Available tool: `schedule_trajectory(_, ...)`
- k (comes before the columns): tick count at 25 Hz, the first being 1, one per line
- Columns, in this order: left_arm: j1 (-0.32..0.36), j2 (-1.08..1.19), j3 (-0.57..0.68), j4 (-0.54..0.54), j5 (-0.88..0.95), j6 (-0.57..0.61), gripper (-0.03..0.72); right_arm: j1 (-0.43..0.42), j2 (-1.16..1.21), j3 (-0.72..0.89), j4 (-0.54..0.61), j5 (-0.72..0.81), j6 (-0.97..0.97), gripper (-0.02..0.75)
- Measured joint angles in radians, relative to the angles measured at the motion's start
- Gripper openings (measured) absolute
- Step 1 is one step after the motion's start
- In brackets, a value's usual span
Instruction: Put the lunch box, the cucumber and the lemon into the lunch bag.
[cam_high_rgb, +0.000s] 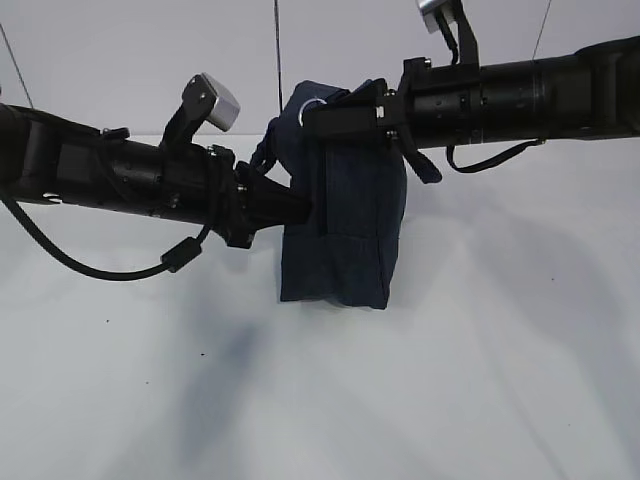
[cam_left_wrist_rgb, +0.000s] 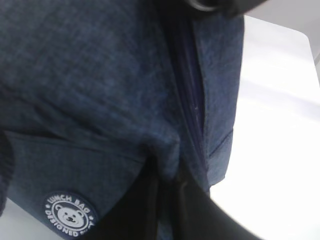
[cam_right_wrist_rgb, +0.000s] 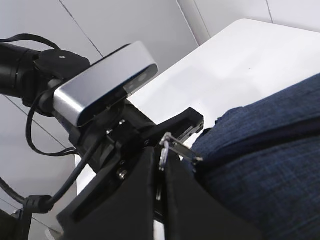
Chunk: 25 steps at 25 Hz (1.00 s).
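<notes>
The navy lunch bag (cam_high_rgb: 345, 220) stands upright on the white table. My left gripper (cam_high_rgb: 305, 208) is shut on a fold of the bag's fabric at its left side. In the left wrist view its dark fingers (cam_left_wrist_rgb: 150, 200) pinch the cloth beside the round white bear logo (cam_left_wrist_rgb: 70, 216), and the zipper line (cam_left_wrist_rgb: 190, 100) runs up the bag. My right gripper (cam_high_rgb: 312, 118) is at the bag's top, shut on the metal ring pull (cam_right_wrist_rgb: 164, 149) of the zipper. The lunch box, the cucumber and the lemon are out of view.
White table (cam_high_rgb: 480, 380) spreads around the bag, with a white wall behind. In the right wrist view the left arm's silver wrist camera (cam_right_wrist_rgb: 105, 82) sits just beyond the ring pull, close to my right fingers.
</notes>
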Motion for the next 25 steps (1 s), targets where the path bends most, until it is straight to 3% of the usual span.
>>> schedule_trajectory(10, 0.0, 0.0, -0.002, 0.039, -0.02, -0.027, -0.002, -0.024, 0.0, -0.019, -0.006, -0.023, 0.02, 0.0)
schedule_trajectory(25, 0.0, 0.0, -0.01, 0.063, -0.033, -0.069, -0.003, -0.028, 0.0, -0.092, -0.029, -0.176, 0.036, 0.0)
